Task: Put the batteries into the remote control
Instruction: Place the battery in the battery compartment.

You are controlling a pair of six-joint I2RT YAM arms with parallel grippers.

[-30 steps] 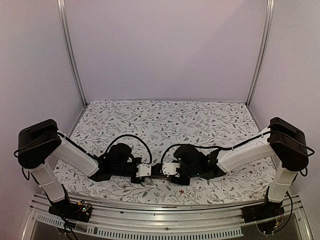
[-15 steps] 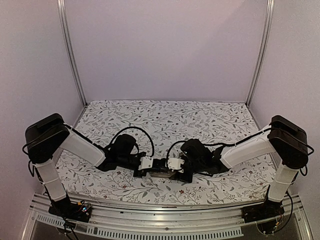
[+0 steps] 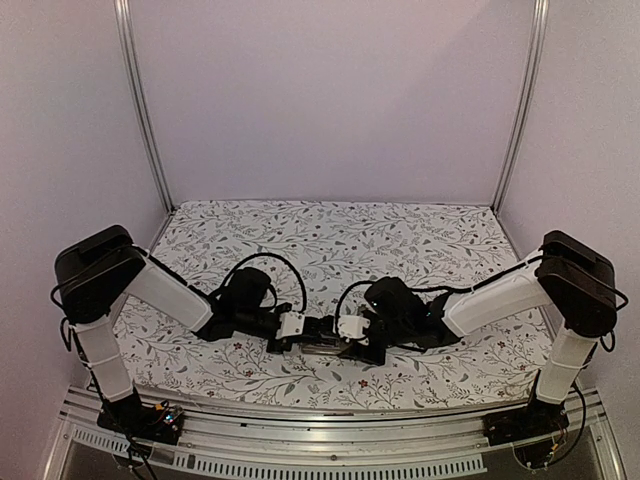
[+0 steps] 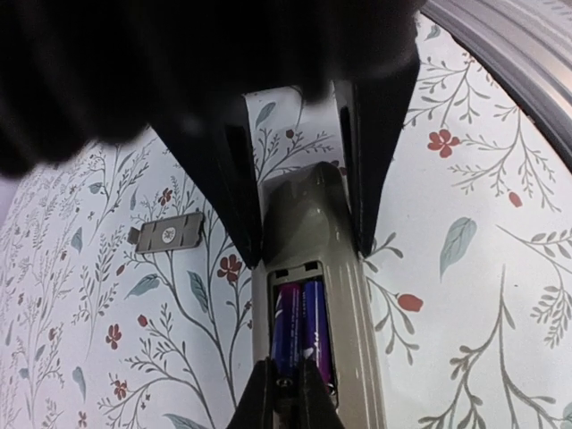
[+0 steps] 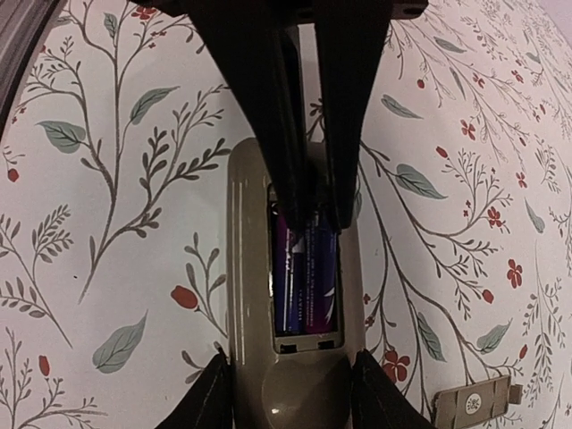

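Right end effector (image 4: 308, 252) clenched on one end of the remote control (image 4: 306, 210), recess up. Past its tips, both batteries (image 4: 302, 331) sit side by side in the recess. Left end effector (image 5: 320, 222) has its tips on them, jaws slightly apart; cannot tell if it is pinching. Loose battery cover (image 4: 168, 234) lies on the surface (image 4: 465, 286) beside the right end effector.

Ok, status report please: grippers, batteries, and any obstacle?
Right gripper shut on remote control's end. Left gripper's tips down on batteries, grip unclear. Both lie inside remote. Cover lies aside, nothing blocking.
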